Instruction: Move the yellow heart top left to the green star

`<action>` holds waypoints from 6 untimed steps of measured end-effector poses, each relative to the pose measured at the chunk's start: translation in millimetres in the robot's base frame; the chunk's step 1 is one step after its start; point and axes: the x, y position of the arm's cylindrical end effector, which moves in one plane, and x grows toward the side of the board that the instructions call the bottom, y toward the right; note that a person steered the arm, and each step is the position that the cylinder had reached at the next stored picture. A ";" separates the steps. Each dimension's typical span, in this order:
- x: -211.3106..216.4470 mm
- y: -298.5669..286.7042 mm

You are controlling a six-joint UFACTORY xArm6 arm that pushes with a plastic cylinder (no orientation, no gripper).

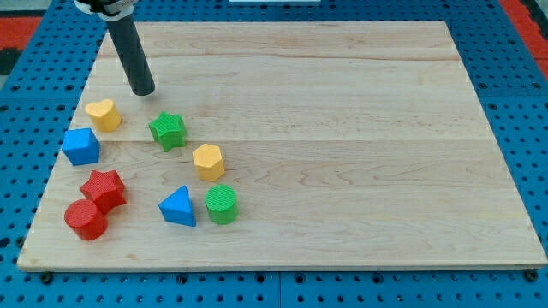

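Yellow heart (103, 114) below-left (near) my tip (143, 91).

arm: enters at upper left of the frame | rod: dark, straight, leaning slightly toward the view's right going down | my tip (143, 90): down at the surface, upper left area

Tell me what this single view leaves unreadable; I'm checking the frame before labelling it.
- Arm above my tip: cut off by the view's top edge; only the rod shows.
- Red cylinder: it overlaps the lower part of the red star, so touching or apart cannot be told.
- Blue triangle and green cylinder: far sides face away.
- Board: its underside and supports are hidden.
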 end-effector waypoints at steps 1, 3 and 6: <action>4.1 0.0; -16.5 -13.2; 28.2 -96.3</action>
